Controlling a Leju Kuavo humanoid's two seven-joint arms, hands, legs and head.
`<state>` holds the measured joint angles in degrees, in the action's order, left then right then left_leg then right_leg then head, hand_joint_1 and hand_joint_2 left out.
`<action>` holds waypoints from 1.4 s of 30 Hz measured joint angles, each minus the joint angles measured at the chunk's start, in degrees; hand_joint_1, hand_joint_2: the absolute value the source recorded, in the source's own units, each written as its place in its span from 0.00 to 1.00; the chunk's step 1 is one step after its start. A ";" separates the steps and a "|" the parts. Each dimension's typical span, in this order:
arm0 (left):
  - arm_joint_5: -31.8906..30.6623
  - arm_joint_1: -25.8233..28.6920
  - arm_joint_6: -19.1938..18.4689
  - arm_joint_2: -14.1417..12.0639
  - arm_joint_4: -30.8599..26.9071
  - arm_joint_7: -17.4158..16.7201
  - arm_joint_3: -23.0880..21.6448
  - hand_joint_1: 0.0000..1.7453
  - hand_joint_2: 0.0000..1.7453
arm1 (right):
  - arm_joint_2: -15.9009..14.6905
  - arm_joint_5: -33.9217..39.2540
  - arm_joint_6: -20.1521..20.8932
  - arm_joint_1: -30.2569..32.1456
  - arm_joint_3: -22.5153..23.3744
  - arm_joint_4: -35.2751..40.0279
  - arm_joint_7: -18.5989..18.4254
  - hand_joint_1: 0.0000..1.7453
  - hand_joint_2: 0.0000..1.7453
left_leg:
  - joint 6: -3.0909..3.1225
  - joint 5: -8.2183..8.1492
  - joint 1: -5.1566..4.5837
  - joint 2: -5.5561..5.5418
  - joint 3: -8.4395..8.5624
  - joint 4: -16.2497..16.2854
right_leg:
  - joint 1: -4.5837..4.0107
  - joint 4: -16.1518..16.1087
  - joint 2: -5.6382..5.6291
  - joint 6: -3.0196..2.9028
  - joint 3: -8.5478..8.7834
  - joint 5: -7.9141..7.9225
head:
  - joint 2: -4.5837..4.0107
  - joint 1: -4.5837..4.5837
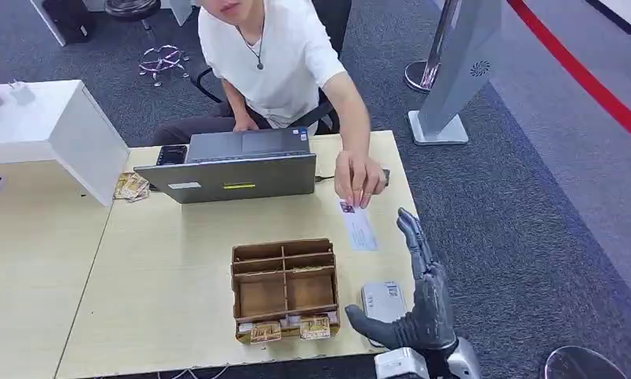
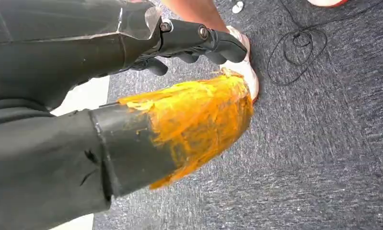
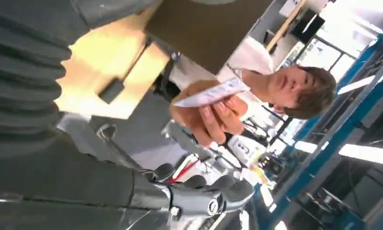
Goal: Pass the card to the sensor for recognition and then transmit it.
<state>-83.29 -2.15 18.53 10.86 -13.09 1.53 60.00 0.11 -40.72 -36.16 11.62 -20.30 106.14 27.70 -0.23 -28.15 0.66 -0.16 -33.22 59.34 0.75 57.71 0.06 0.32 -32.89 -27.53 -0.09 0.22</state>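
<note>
At the near edge of the pale wooden table [image 1: 178, 237], the robot's dark grey right hand [image 1: 419, 296] stands raised with its fingers straight and apart, thumb spread toward the table, holding nothing. Just beside the thumb, on the table, lies a small grey box-shaped card sensor [image 1: 383, 301]; left of it sits a brown cardboard tray with compartments [image 1: 284, 288].

Just beyond the right hand's fingertips [image 1: 407, 221] is the white rectangular card with a small red mark [image 1: 358, 225], held at its far end by the seated person's hand [image 1: 358, 180], which reaches across the table from behind a grey open laptop [image 1: 237, 167]. The card's long axis runs away from the robot, slightly slanted, with its free near end pointing toward the robot's side of the table. It lies ahead of the fingers and a little to the robot's left of them, near but apart. In the right wrist view the card [image 3: 213, 93] shows edge-on in the person's hand [image 3: 211, 112], well past the dark fingertips [image 3: 227, 191].

The robot's left hand [image 2: 199, 40] hangs over dark carpet, away from the table, its dark fingers open and nearly straight with nothing in them. The right hand is plainly the nearer one. My judgement: the coming move calls for that hand to reach forward and slightly leftward, then pinch the card's free near end across its short width.
</note>
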 joint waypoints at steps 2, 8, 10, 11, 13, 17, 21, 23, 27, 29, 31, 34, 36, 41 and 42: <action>-0.37 -0.01 -0.11 -0.11 0.00 -0.26 0.00 0.00 0.00 | 0.00 -5.89 -2.40 -0.36 0.02 -0.22 -2.09 0.00 1.00 | 0.00 0.00 0.00 0.00 0.00 0.00 | 0.00 0.00 0.00 0.00 0.00 0.00 | 0.00 0.00; -1.29 0.00 -0.57 -0.33 0.00 -0.48 -0.02 0.00 0.00 | 3.17 -24.29 -3.33 -0.49 2.72 -0.41 -2.35 0.00 1.00 | 0.00 0.00 0.01 0.00 0.01 0.00 | -0.01 0.00 0.00 0.00 -0.01 0.00 | 0.00 0.00; -1.47 0.00 -0.77 -0.33 0.00 -0.50 -0.02 0.00 0.00 | 5.23 -29.67 -3.35 -0.50 5.03 -0.37 -1.63 0.00 1.00 | 0.00 0.00 0.01 0.00 0.01 0.00 | -0.01 0.01 0.00 0.00 -0.01 0.00 | 0.00 0.00; -1.49 0.00 -0.96 -0.33 0.00 -0.48 -0.02 0.00 0.00 | 6.01 -31.74 -3.35 -0.50 5.94 -0.26 -1.54 0.00 1.00 | 0.00 0.00 0.01 0.00 0.00 0.00 | -0.01 0.01 0.00 0.00 -0.01 0.00 | 0.00 0.00; -1.53 0.00 -1.03 -0.33 0.02 -0.48 -0.02 0.00 0.00 | 7.61 -36.14 -3.38 -0.58 7.85 0.33 -2.09 0.00 1.00 | 0.00 0.00 0.01 0.00 0.00 0.00 | -0.01 0.01 0.00 0.00 0.00 0.00 | 0.00 0.00; -1.55 -0.01 -1.05 -0.31 0.07 -0.33 -0.02 0.00 0.00 | 8.76 -43.39 -3.37 -0.91 9.29 1.90 -7.54 0.00 1.00 | 0.00 0.00 0.00 0.00 0.00 0.00 | 0.00 0.01 0.00 0.00 0.00 0.00 | 0.00 0.00; -1.53 -0.01 -1.09 -0.15 0.07 -0.20 -0.02 0.00 0.00 | 8.46 -48.22 -3.38 -1.63 8.85 3.35 -15.86 0.00 1.00 | 0.00 0.00 -0.01 0.00 0.00 0.01 | 0.01 0.00 0.00 0.00 0.00 0.00 | 0.00 -0.02; -1.53 -0.02 -1.11 -0.07 0.09 -0.13 -0.02 0.00 0.00 | 7.82 -48.28 -3.38 -1.99 8.70 3.85 -16.99 0.00 1.00 | 0.00 0.00 -0.01 0.00 0.00 0.01 | 0.01 0.00 0.00 0.00 0.00 0.00 | 0.00 0.00; -1.47 -0.03 -1.14 0.04 0.09 0.06 -0.02 0.00 0.00 | 7.15 -48.28 -3.38 -2.39 8.57 4.50 -17.10 0.00 1.00 | 0.00 0.00 0.00 0.00 0.01 0.01 | 0.00 0.00 0.00 0.00 0.00 0.00 | 0.00 -0.02; -1.44 -0.03 -1.14 0.15 0.09 0.15 -0.02 0.00 0.00 | 7.02 -48.28 -3.37 -2.47 8.59 4.72 -16.88 0.00 1.00 | 0.00 0.00 0.00 0.00 0.01 0.01 | 0.00 0.00 0.00 0.00 0.00 0.00 | 0.00 0.00; -1.33 -0.03 -1.14 0.24 0.09 0.20 -0.02 0.00 0.00 | 6.88 -48.28 -3.37 -2.52 8.59 4.90 -16.80 0.00 1.00 | 0.00 0.00 0.01 0.00 0.01 0.01 | -0.01 0.01 0.00 0.00 -0.01 0.00 | 0.00 0.00; -1.23 -0.03 -1.14 0.39 0.09 0.22 -0.02 0.00 0.00 | 6.80 -48.28 -3.37 -2.52 8.59 4.98 -16.73 0.78 1.00 | 0.00 0.00 0.01 0.00 0.01 0.00 | -0.01 0.01 0.00 0.00 -0.01 0.00 | 0.00 0.00; -1.18 -0.03 -1.14 0.46 0.09 0.22 -0.02 0.00 0.00 | 6.73 -48.28 -3.38 -2.51 8.59 5.12 -16.73 0.92 1.00 | 0.00 0.00 0.00 0.00 0.01 0.00 | 0.00 0.01 0.00 0.00 0.00 0.00 | 0.00 0.00; -1.14 -0.04 -1.11 0.55 0.09 0.20 0.00 0.00 0.00 | 6.67 -48.28 -3.38 -2.49 8.50 5.12 -17.19 1.00 1.00 | 0.00 0.00 0.00 0.00 0.00 0.01 | 0.00 0.00 0.00 0.00 0.00 0.00 | 0.00 0.00; -1.12 -0.04 -1.11 0.57 0.09 0.20 0.00 0.00 0.00 | 6.67 -48.28 -3.38 -2.48 8.41 5.12 -17.36 1.00 1.00 | 0.00 0.00 0.00 0.00 0.00 0.01 | 0.00 0.00 0.00 0.00 0.00 0.00 | 0.00 0.00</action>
<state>-84.41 -2.19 17.42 11.43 -13.00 1.73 60.00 6.78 -89.00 -39.54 9.13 -11.89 111.25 10.34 -0.24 -28.14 0.66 -0.16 -33.22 59.34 0.75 57.71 0.06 0.32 -32.89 -27.53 -0.09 0.22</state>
